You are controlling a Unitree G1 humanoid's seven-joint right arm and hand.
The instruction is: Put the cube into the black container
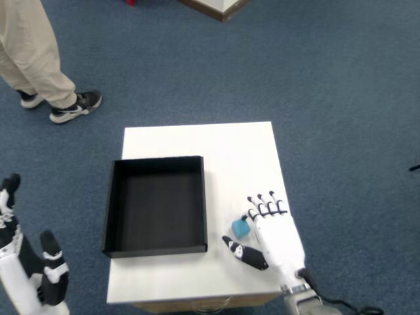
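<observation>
A small blue cube lies on the white table, just right of the black container. My right hand rests over the table's front right part. Its curled fingers touch the cube's right side and its thumb lies below the cube. The fingers have not closed on the cube. The black container is a shallow square tray and holds nothing.
My left hand hangs off the table at the lower left. A person's legs and shoes stand on the blue carpet at the upper left. A wooden furniture corner shows at the top.
</observation>
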